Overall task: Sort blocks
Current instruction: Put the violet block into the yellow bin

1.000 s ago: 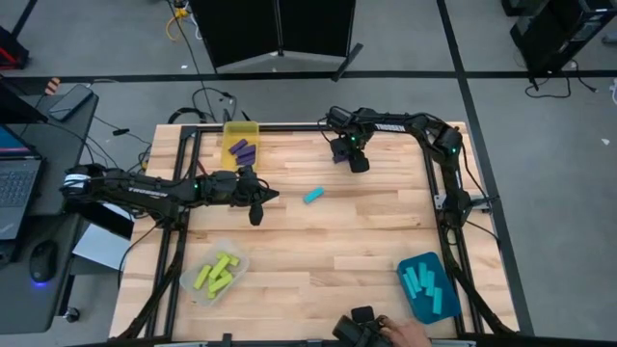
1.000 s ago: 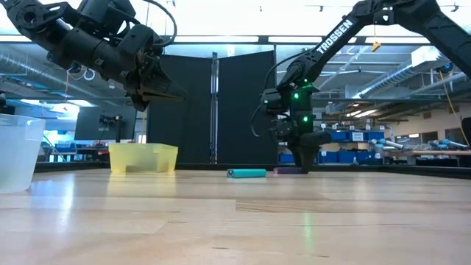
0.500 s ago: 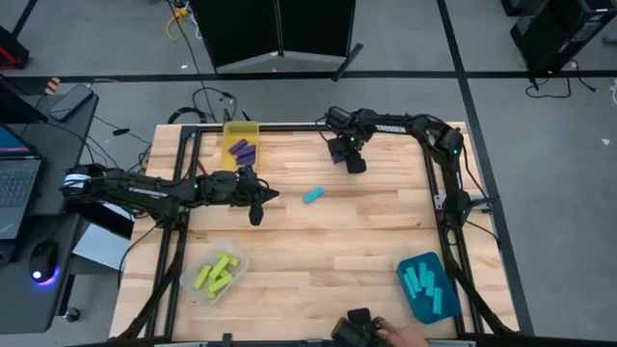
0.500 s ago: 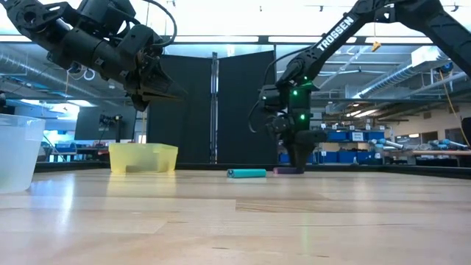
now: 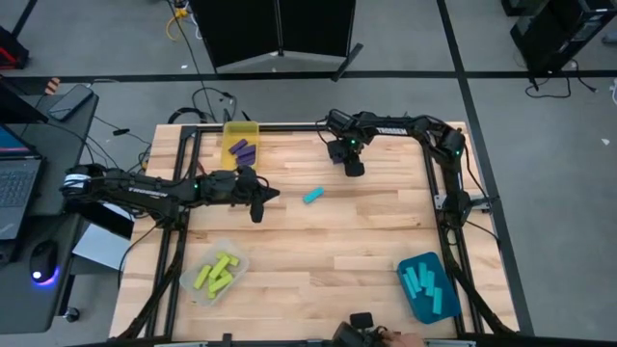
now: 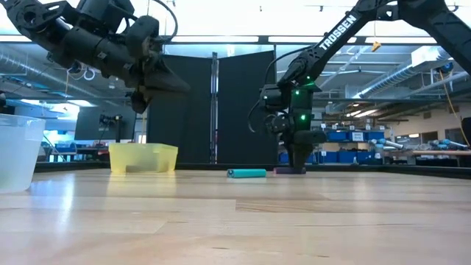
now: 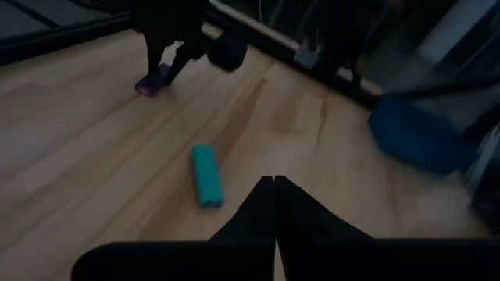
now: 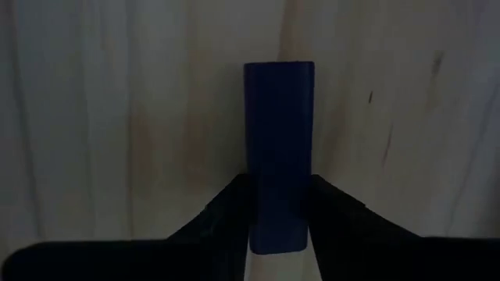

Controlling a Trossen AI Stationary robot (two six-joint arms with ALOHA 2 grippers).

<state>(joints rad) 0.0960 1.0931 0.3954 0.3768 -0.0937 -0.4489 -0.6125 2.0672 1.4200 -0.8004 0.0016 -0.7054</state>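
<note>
Teal bin: at the near right corner of the table, holding several cyan blocks.
Clear bin: near the front left edge, with the yellow-green blocks lying inside; seen as a pale tub at the left of the low view.
Left gripper: raised over the left half of the table, clear of the wood in the low view; fingers pressed together with nothing between them, tips meeting in the left wrist view.
Loose cyan block: flat on the wood around mid-table, between the two grippers and touching neither; also in the low view and just ahead of the left fingertips in the wrist view.
Right gripper: down at the table surface toward the far edge, right of the yellow bin; fingers set against both long sides of a purple block, which lies flat on the wood; block end visible beside the gripper in the low view.
Yellow bin: at the far edge, left of centre, with purple blocks inside.
</note>
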